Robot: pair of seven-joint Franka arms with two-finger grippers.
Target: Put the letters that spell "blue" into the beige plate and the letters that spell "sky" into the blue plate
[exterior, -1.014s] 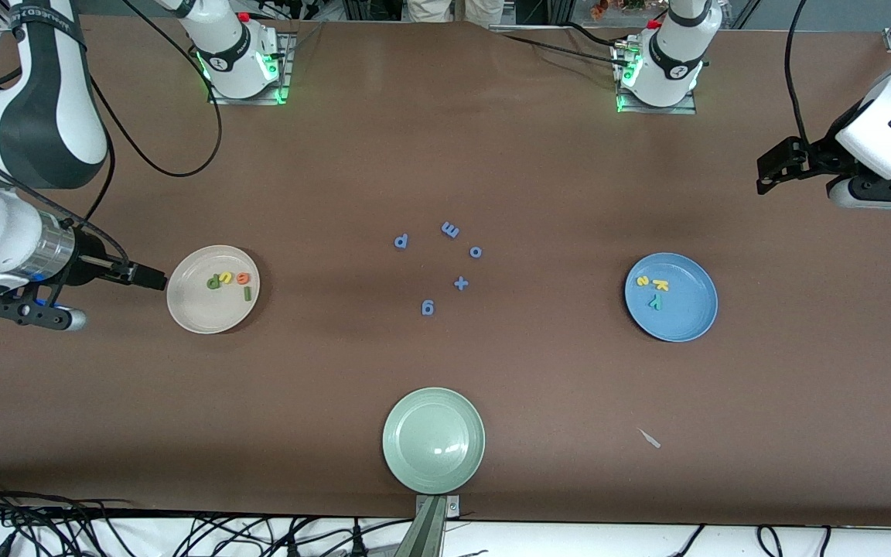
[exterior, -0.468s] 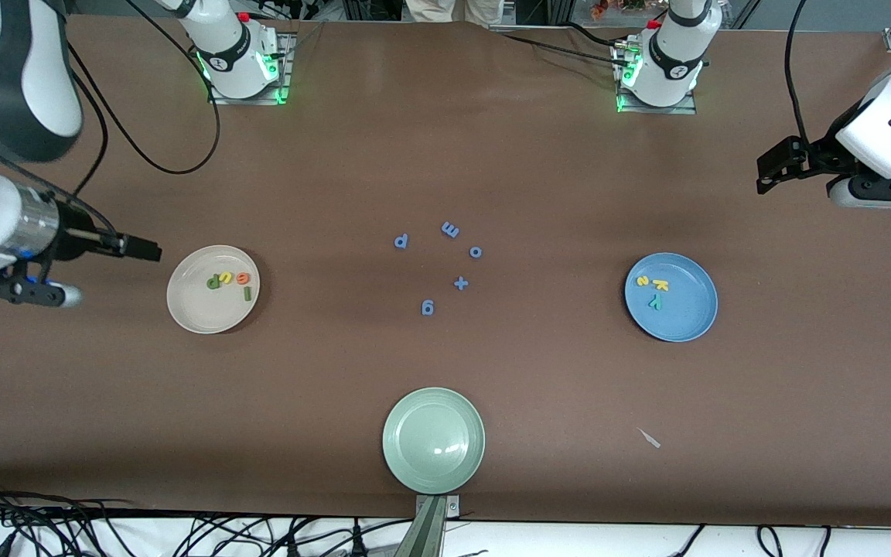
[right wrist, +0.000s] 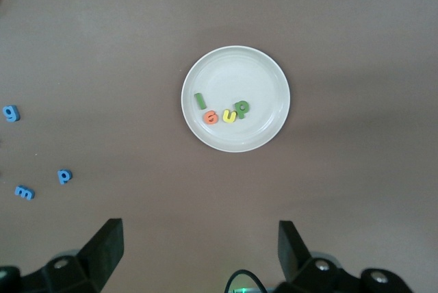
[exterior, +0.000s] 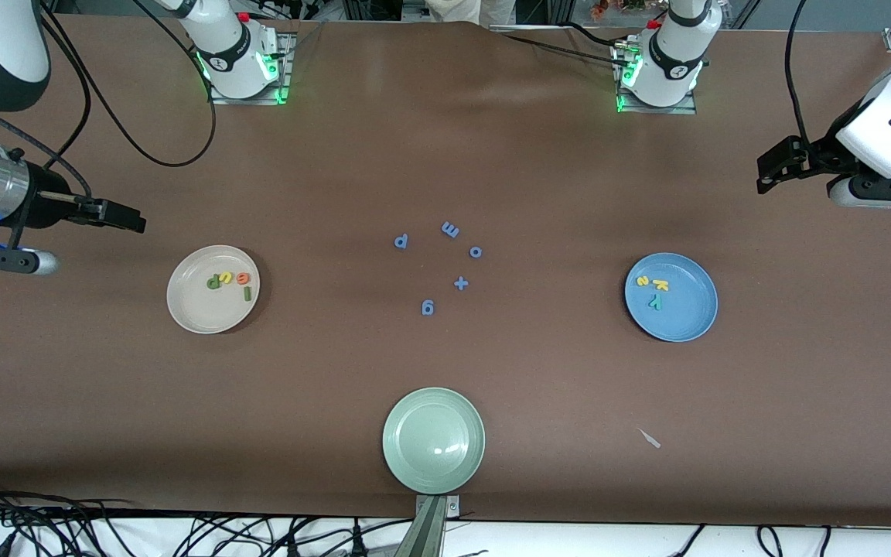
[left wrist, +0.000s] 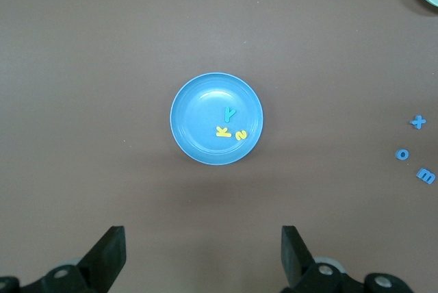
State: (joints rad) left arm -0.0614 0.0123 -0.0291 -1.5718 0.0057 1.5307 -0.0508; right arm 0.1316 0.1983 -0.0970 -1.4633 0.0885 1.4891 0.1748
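Front view: brown bench (exterior: 445, 155). Beige plate (exterior: 190, 313) sits toward the right arm's end and holds four letters in a loose row: green p (exterior: 213, 281), yellow u (exterior: 227, 278), orange e (exterior: 243, 278), and the green l (exterior: 247, 293) just nearer the camera than the e. The l's bar runs roughly toward and away from the camera. The letters are tiny, so which way each faces is hard to read. Blue plate (exterior: 689, 321) sits toward the left arm's end and holds yellow z (exterior: 643, 281), yellow k (exterior: 660, 285) and teal y (exterior: 654, 302), close together in the part farther from the camera. Blue loose letters (exterior: 449, 230) and a plus sign (exterior: 461, 283) lie on the bench between the two plates. Pale green plate (exterior: 407, 464) is nearest the camera, holding nothing. A small pale scrap (exterior: 650, 439) lies on the bench, nearer the camera than the blue plate. Right gripper (exterior: 124, 218) is up over bare bench beside the beige plate, its arm cut off at the frame edge. Left gripper (exterior: 776, 166) is over the bench at the left arm's end, well apart from the blue plate, arm also cut off. Finger spacing is hard to judge here.

Left wrist view: fingers (left wrist: 109, 255) apart, nothing between them, only the tips in frame. The blue plate is centred below them.

Right wrist view: fingers (right wrist: 106, 245) apart and empty, tips only. The beige plate is below; the l tilts a little.
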